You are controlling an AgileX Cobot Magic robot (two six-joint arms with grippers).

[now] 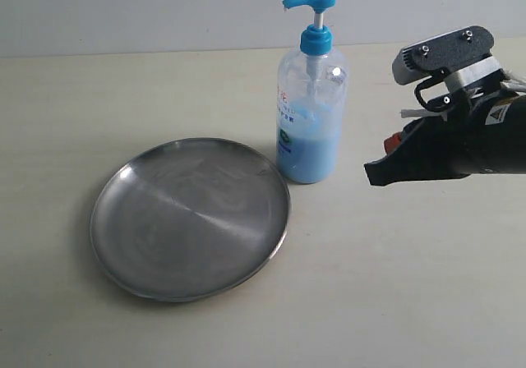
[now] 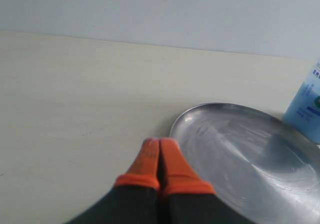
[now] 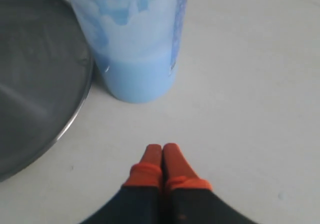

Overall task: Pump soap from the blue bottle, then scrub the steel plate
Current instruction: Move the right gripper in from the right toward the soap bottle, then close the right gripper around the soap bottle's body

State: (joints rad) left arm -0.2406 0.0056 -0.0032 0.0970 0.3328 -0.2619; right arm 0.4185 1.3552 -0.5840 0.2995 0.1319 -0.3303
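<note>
Right end effector is closed and empty, near the blue bottle. Left end effector is closed too, empty, beside the steel plate

A pale table is seen. A plate is laid flat on it, and a bottle, partly filled with soap, is stood upright just beside the rim.

Shiny smooth metal, faintly streaked: steel plate. Clear glossy plastic: blue bottle. Pale matt surface, faint wood-like grain: counter.
</note>
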